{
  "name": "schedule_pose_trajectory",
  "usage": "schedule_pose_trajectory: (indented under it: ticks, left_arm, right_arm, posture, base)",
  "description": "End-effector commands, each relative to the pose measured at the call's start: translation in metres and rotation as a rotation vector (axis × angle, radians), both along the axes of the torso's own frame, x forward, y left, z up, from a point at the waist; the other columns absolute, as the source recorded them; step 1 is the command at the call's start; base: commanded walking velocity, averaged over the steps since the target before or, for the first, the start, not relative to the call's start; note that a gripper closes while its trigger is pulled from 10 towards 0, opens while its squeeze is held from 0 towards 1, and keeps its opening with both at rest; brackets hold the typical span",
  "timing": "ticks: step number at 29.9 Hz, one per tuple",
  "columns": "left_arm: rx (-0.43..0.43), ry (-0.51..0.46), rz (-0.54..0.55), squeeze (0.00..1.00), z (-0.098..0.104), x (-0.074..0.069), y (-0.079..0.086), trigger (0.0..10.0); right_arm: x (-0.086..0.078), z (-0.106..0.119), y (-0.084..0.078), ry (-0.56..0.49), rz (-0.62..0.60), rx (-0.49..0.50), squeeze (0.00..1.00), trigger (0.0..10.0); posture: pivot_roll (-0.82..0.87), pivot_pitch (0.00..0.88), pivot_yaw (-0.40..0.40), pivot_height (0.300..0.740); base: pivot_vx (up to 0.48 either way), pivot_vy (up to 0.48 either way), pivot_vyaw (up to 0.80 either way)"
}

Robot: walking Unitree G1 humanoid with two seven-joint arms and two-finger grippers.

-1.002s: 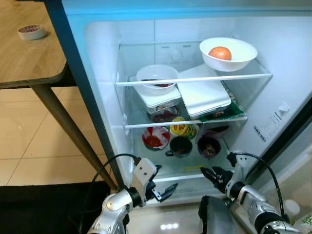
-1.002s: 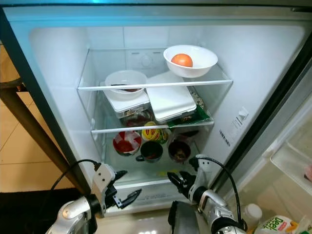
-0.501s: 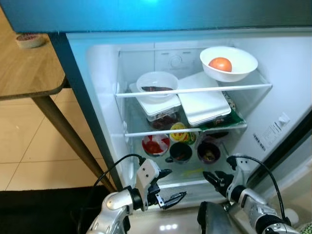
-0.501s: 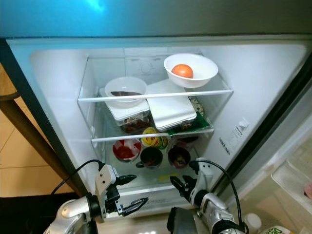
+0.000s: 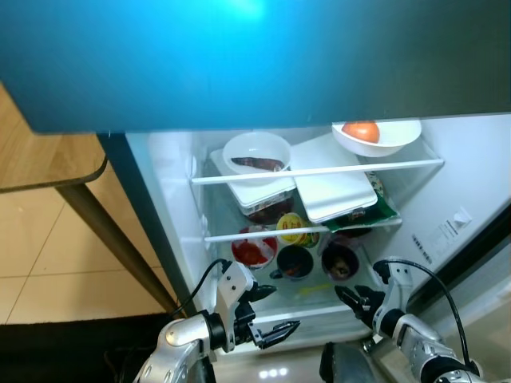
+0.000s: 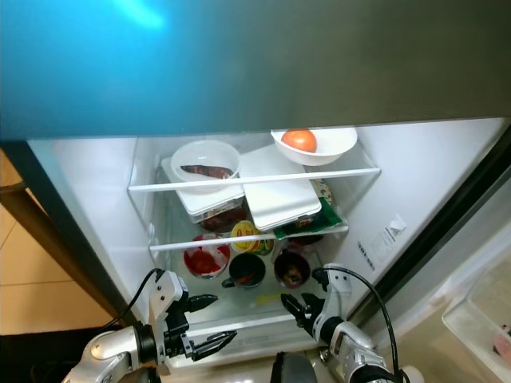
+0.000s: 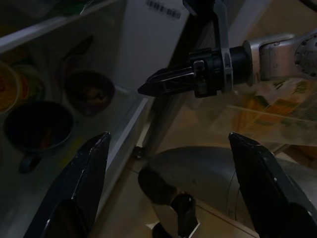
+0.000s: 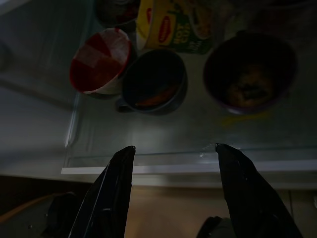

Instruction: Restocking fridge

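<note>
A wooden table is seen left of the appliance, borne on a slanted dark leg over a pale tiled floor

Bare glass runs along the front of the fridge's bottom shelf. Behind it at 12 o'clock a red cup, a dark mug and a purple bowl block the way. White containers crowd the middle shelf.
</note>
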State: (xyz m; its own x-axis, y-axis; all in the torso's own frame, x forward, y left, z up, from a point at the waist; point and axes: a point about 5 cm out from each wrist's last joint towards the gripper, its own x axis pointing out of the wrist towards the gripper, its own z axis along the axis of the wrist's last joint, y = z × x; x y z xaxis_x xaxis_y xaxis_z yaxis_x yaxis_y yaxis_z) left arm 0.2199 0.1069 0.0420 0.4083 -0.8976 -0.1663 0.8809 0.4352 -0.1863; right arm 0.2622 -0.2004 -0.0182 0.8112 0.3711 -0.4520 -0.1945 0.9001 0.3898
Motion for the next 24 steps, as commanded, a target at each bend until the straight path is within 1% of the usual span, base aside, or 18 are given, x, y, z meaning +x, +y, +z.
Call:
schedule_pose_trajectory:
  ticks: [1,6,10,18,21,24]
  left_arm:
    - [-0.001,0.001,-0.011,0.00,0.0021,-0.0009,0.0014,10.0]
    - [-0.002,0.006,-0.018,0.00,0.0027,-0.0024,0.0014,10.0]
    - [0.003,0.019,-0.026,0.00,0.0025,-0.0054,0.0023,10.0]
    - [0.015,0.026,-0.024,0.00,0.0010,-0.0045,0.0026,10.0]
    - [0.017,0.031,-0.027,0.00,0.0007,-0.0049,0.0024,10.0]
    - [0.034,0.057,-0.036,0.00,-0.0015,-0.0077,0.0020,10.0]
  right_arm:
    - [-0.0042,-0.0027,-0.0018,0.012,0.004,0.013,0.00,10.0]
    - [-0.0047,-0.0024,-0.0014,0.002,0.008,0.026,0.00,10.0]
    - [-0.0056,-0.0028,-0.0017,0.000,0.005,0.027,0.00,10.0]
    - [-0.0063,-0.0034,-0.0012,0.000,0.001,0.029,0.00,10.0]
    - [-0.0062,-0.0034,-0.0012,-0.001,-0.002,0.031,0.00,10.0]
    - [-0.0065,-0.0058,-0.0036,0.032,-0.034,-0.005,0.00,10.0]
  posture:
    - [0.10,0.000,-0.079,0.600]
    - [0.10,0.000,-0.079,0.615]
    - [0.10,0.000,-0.077,0.635]
    - [0.10,0.000,-0.077,0.670]
    - [0.10,0.000,-0.077,0.675]
    - [0.09,0.000,-0.074,0.675]
  base:
    - [0.000,0.000,0.00]
    - [0.000,0.000,0.00]
    - [0.000,0.000,0.00]
    - [0.000,0.000,0.00]
    - [0.000,0.000,0.00]
    - [-0.436,0.000,0.00]
